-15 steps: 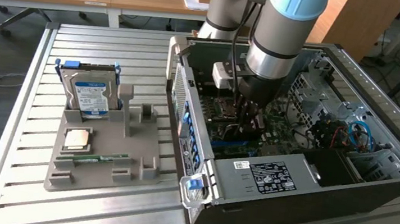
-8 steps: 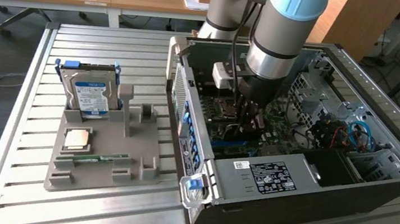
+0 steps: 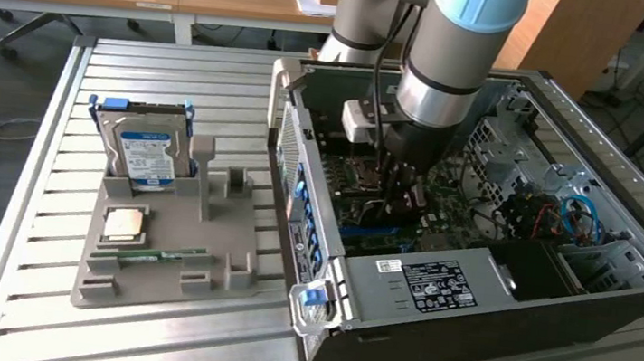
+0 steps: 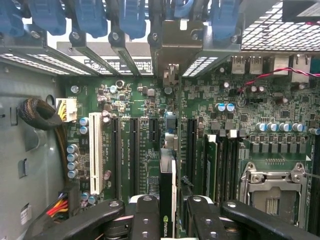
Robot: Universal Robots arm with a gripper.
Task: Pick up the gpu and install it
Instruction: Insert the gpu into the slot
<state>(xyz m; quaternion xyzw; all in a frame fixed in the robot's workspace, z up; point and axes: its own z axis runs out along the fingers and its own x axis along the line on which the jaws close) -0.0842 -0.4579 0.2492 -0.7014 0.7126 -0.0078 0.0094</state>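
The gpu (image 4: 167, 170) shows edge-on in the wrist view as a thin black card with a small green logo. My gripper (image 4: 170, 212) is shut on it, one black finger (image 4: 145, 220) on each side. The card stands upright along the long black slots of the green motherboard (image 4: 240, 110). Its metal bracket end (image 4: 172, 45) reaches the rear slot openings under the blue latches. I cannot tell whether it sits in a slot. In the exterior view my gripper (image 3: 402, 176) is down inside the open computer case (image 3: 467, 297).
On the exterior view's left, a grey holder (image 3: 228, 261) carries a silver blue-labelled hard drive (image 3: 146, 150), a square chip (image 3: 125, 225) and a narrow green memory stick (image 3: 156, 257). Inside the case, an empty processor socket (image 4: 272, 192), cable bundles (image 4: 42, 112) and the power supply (image 3: 432, 284) surround the card.
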